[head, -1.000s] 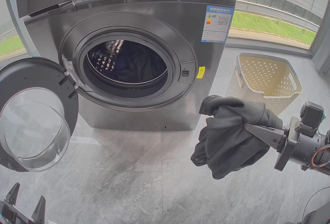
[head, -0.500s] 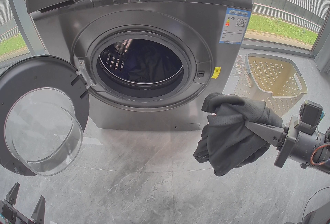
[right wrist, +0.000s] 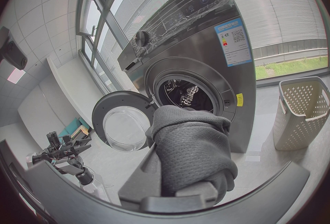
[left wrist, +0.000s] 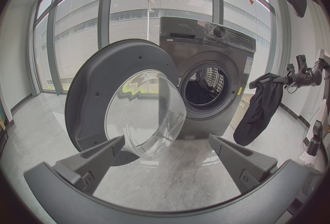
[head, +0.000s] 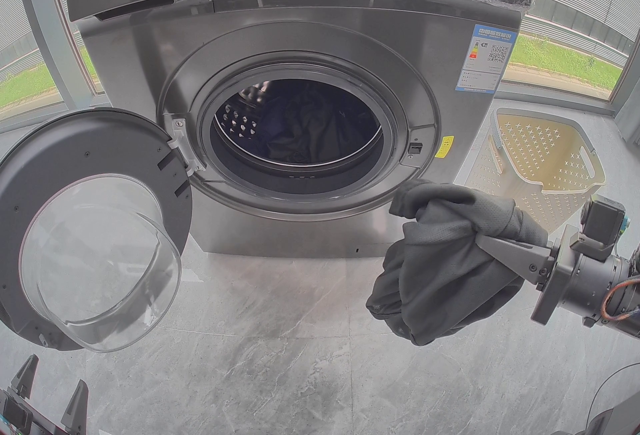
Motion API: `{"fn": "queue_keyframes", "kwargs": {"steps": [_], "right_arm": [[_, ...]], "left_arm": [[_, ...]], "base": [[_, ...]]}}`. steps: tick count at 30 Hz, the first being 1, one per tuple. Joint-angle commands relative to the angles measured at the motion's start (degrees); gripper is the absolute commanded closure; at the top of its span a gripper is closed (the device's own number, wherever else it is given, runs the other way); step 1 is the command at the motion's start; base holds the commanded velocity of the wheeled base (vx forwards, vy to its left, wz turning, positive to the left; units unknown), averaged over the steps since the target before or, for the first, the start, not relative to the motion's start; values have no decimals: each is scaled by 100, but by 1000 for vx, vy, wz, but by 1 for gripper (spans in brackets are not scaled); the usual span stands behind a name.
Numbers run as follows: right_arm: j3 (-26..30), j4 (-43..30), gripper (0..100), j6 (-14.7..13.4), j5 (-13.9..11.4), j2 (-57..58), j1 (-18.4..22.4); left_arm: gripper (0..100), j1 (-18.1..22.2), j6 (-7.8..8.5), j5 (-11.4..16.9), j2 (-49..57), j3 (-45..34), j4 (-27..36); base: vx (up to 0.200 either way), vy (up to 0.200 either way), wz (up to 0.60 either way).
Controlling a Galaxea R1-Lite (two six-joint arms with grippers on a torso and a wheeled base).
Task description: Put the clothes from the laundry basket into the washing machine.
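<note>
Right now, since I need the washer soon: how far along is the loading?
Done: dark clothes lie inside the grey front-loading washing machine. In hand: the right claw grips a dark grey mesh garment before the machine. Remaining: load it; the cream perforated plastic laundry basket looks empty.

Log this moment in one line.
right hand: shut on dark grey mesh garment; left hand: open; grey front-load washing machine: door open; cream plastic laundry basket: no clothes seen

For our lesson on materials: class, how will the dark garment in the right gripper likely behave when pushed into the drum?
Probably floppy: the dark garment sags in folds below the right gripper. Likely light, since one pinch holds it. Its hanging tail might catch on the rim of the drum opening.
</note>
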State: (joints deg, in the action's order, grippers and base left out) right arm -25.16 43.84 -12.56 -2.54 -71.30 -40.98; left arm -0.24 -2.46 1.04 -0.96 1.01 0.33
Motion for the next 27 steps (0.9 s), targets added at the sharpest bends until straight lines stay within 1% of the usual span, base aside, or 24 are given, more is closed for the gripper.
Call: {"fn": "queue_keyframes", "kwargs": {"steps": [1, 6, 10, 12, 13, 14, 15, 16, 18, 19, 22, 24, 25, 26, 27], "right_arm": [[20, 2, 100, -1, 7, -33, 20], [-6, 2, 100, -36, 25, -156, 20], [2, 2, 100, -45, 25, -173, 12], [-6, 11, 100, -142, 34, -244, -24], [-6, 11, 100, -186, 34, -279, -32], [-59, 37, 100, -335, 25, -402, -32], [-59, 37, 100, -335, 25, -402, -32], [-173, 239, 100, -546, 34, -604, -68], [-305, 529, 100, -643, 43, -877, -138], [-349, 661, 100, -652, 69, -1008, -164], [-507, 1232, 100, -625, 254, -1483, -199], [-595, 1584, 100, -616, 421, -1720, -287], [-595, 1584, 100, -616, 421, -1720, -287], [-639, 1839, 100, -616, 526, -1843, -419], [-674, 1900, 100, -616, 535, -1861, -472]], "left_arm": [[0, -11, 0, 2, 52, -84, 2], [0, -2, -9, 2, 52, -84, 2], [0, -2, 18, 2, 52, -84, 2], [0, -2, 44, 2, 52, -84, -7], [0, -2, 53, 2, 52, -84, -7], [0, -2, 70, 2, 52, -92, -7], [0, -2, 70, 2, 52, -92, -7], [0, 7, 97, 11, 61, -101, -15], [0, 7, 194, 19, 61, -101, -15], [0, -2, 211, 19, 61, -101, -15], [0, 7, 229, 28, 70, -101, -15], [0, -2, 229, 28, 70, -92, -7], [0, -2, 229, 28, 70, -92, -7], [0, -2, 229, 28, 70, -101, -15], [0, -2, 229, 28, 70, -101, -15]], "base": [[0, 0, 0], [0, 0, 0], [0, 200, 0], [0, 200, 0], [0, 0, 0], [0, 0, 0], [0, 0, 0], [0, 0, 0], [0, 0, 0], [0, 0, 0], [0, 0, 0], [0, 0, 0], [0, 0, 0], [0, 0, 0], [0, 0, 0]]}}
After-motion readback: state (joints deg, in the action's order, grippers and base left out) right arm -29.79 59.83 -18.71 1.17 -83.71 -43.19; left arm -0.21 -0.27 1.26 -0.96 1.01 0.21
